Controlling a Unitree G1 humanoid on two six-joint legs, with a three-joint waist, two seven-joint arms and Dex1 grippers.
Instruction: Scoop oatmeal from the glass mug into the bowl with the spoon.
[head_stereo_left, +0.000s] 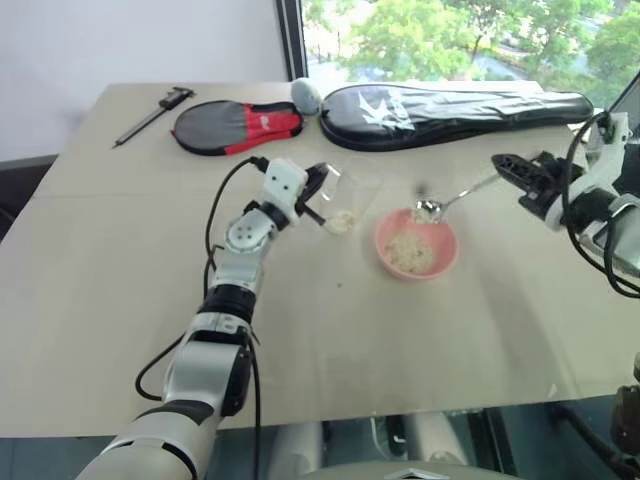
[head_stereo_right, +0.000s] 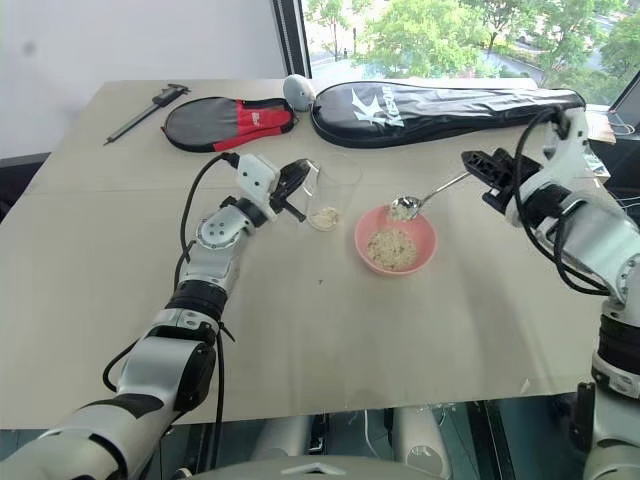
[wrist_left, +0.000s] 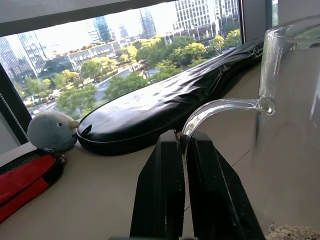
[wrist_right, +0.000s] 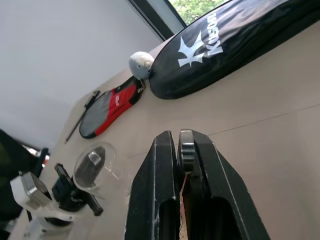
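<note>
**Spoon loaded over bowl, mug held tilted**

Right end effector (head_stereo_right: 478, 163): clenched on the end of the spoon (head_stereo_right: 432, 195), handle pinched between the two black fingers (wrist_right: 162, 195), seen edge-on in the right wrist view. Spoon reaching from there toward the robot's left, its oval end carrying a small load of oatmeal (head_stereo_right: 403, 210) and hanging over the far rim of the bowl (head_stereo_right: 396, 241), above it, not resting on it.

Left end effector (head_stereo_left: 318, 196): clamped on the glass mug (head_stereo_left: 341, 203) by its clear side handle, the curved glass loop squeezed between the fingers (wrist_left: 157, 195) in the left wrist view. Mug held tipped, mouth leaning toward the bowl; whether lifted off the counter (head_stereo_left: 420, 340) or with its low edge touching it, cannot tell. A little oatmeal left in the bottom corner of the glass.

Pink bowl: on the counter just beside the mug, on the robot's right of it, holding a pale heap of flakes in the middle.

Farther back on the counter: long black racket bag (head_stereo_left: 455, 108) by the window, red and black paddle case (head_stereo_left: 238, 126) to its left, small grey stuffed toy (head_stereo_left: 306, 95) between the two, slim dark caliper-like tool (head_stereo_left: 153, 114) near the far left corner.
</note>
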